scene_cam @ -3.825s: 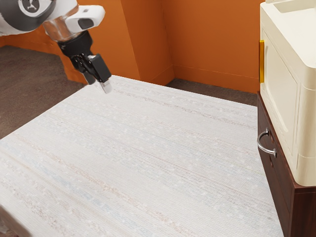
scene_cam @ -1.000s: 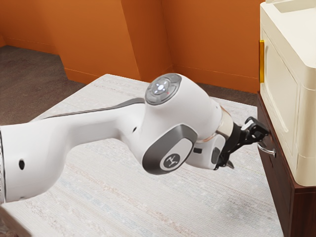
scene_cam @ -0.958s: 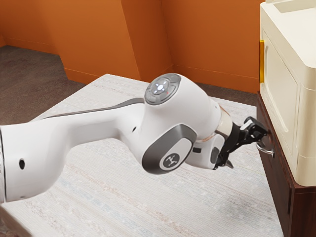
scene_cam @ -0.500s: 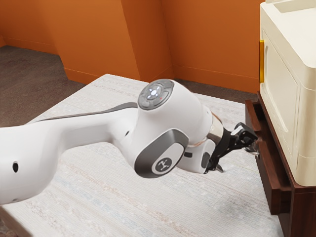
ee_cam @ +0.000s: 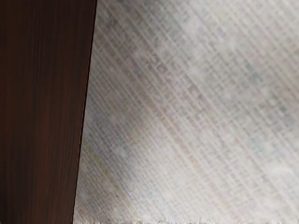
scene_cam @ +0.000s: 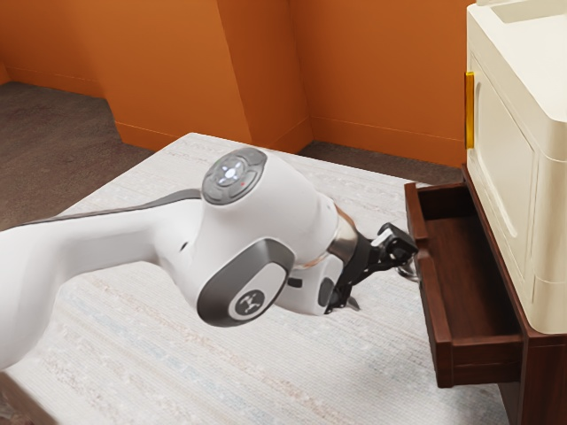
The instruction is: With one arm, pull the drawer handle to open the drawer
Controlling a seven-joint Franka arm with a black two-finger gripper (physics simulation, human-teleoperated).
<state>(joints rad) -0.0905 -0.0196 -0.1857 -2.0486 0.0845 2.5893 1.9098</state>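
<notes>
Dark wood at the exterior view's lower right: your drawer [scene_cam: 434, 305] stands well open, its handle [scene_cam: 409, 274] right at your end effector [scene_cam: 407, 256]; pinching or not, I can't tell. Opening looks nearly done, perhaps just backing off left.

Drawer [scene_cam: 435, 305] open; tool [scene_cam: 408, 257] at metal handle [scene_cam: 408, 275].

The drawer [scene_cam: 436, 310], dark reddish-brown wood, stands well out and level, its hollow inside showing, just beyond the fingers [scene_cam: 399, 245]. On its front the curved silvery handle [scene_cam: 408, 274], partly hidden, sits right by one fingertip, the other fingertip farther off.
</notes>
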